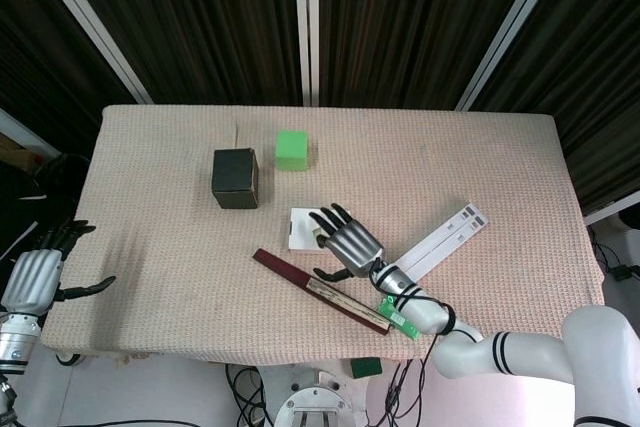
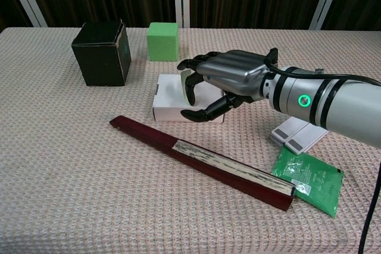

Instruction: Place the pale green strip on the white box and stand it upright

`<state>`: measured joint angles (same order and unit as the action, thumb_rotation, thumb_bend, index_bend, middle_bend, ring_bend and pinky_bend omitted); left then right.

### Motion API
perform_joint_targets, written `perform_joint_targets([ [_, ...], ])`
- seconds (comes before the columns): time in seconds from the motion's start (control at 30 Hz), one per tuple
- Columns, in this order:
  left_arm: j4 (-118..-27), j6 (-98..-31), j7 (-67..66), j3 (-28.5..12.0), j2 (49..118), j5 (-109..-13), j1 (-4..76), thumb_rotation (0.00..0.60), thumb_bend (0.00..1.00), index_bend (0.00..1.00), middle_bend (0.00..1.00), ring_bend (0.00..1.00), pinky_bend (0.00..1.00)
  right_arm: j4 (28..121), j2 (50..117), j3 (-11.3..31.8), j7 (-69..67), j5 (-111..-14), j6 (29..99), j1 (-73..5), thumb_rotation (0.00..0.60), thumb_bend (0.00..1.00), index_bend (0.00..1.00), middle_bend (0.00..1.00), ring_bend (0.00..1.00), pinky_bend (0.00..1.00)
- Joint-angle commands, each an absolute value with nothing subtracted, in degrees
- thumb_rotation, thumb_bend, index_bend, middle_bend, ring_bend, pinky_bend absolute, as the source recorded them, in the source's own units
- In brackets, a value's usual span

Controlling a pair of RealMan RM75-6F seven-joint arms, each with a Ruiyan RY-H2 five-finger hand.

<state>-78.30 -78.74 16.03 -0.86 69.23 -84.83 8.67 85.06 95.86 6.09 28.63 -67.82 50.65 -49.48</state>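
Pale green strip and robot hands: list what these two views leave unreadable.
- Pale green strip: in both views the right robot hand covers most of it; whether its base rests on the white box is hidden.
- Grip: contact between the fingers and the strip cannot be made out.
- Left robot hand: head view only, small at the frame edge; outside the chest view.
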Motion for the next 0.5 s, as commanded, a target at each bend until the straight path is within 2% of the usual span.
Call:
perform_joint_targets([
  [0.03,-78.3,-78.7,16.1,-0.9,69.2,-84.8,8.7,0.277,0.0,0.19,0.14,0.04,0.16,85.1,95.9,6.1,28.5,-68.0,50.7,-49.5,0.194,0.34,0.4,0.0,0.0,0.0],
  [0.5,-77.9,-78.4,16.7,-0.9,69.3,-85.0,8.6,0.278,0.0,0.19,0.14,0.04,0.16,85.8,95.0,6.2,27.3,-69.4,52.5,-48.5,0.193,0.34,0.4,0.0,0.0,0.0],
])
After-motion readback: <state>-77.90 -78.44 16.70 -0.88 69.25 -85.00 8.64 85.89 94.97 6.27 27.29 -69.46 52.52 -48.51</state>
